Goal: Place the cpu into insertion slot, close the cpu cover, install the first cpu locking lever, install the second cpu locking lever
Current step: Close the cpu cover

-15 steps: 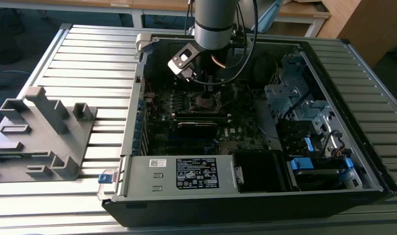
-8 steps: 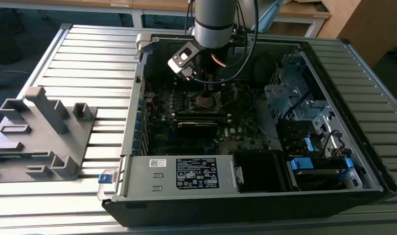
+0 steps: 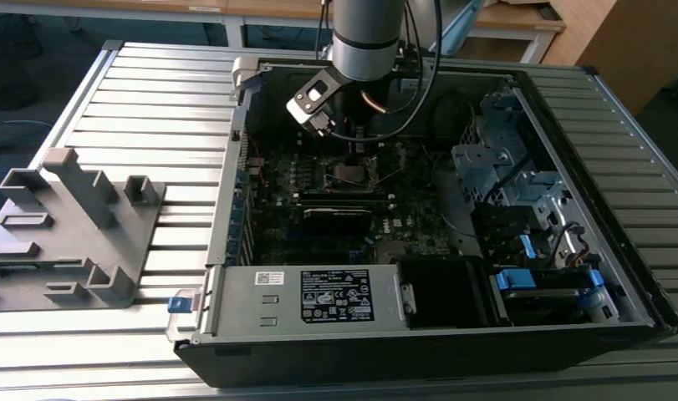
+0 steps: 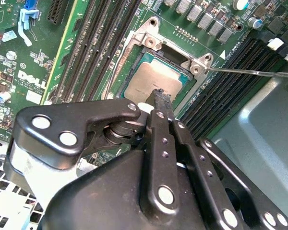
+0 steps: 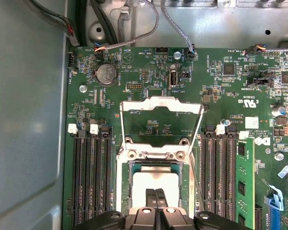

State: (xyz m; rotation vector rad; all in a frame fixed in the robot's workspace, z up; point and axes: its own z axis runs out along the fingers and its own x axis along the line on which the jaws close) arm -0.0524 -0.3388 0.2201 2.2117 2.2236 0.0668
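The cpu [image 5: 156, 178], a flat square chip with a dull metal top, lies in the insertion slot [image 5: 129, 191] on the green board. In the second wrist view the cpu [image 4: 146, 81] fills the socket recess. The cpu cover [image 5: 161, 106], a thin silvery frame with a large window, is swung open and away from the socket. My gripper [image 5: 156, 195] is shut, its two fingers pressed together with the tips at the chip's top face. The gripper [image 4: 162, 96] holds nothing. A thin locking lever [image 4: 249, 73] sticks out free beside the socket. In the exterior view the gripper [image 3: 355, 140] hangs over the insertion slot [image 3: 350, 174].
Black memory slots [image 5: 91, 177] flank the socket on both sides, one holding a green module [image 5: 245, 182]. The case's grey wall [image 5: 29, 120] and cables [image 5: 134, 33] lie close by. A white-labelled power supply [image 3: 328, 296], a drive cage [image 3: 506, 175] and a grey fixture [image 3: 71, 225] also stand here.
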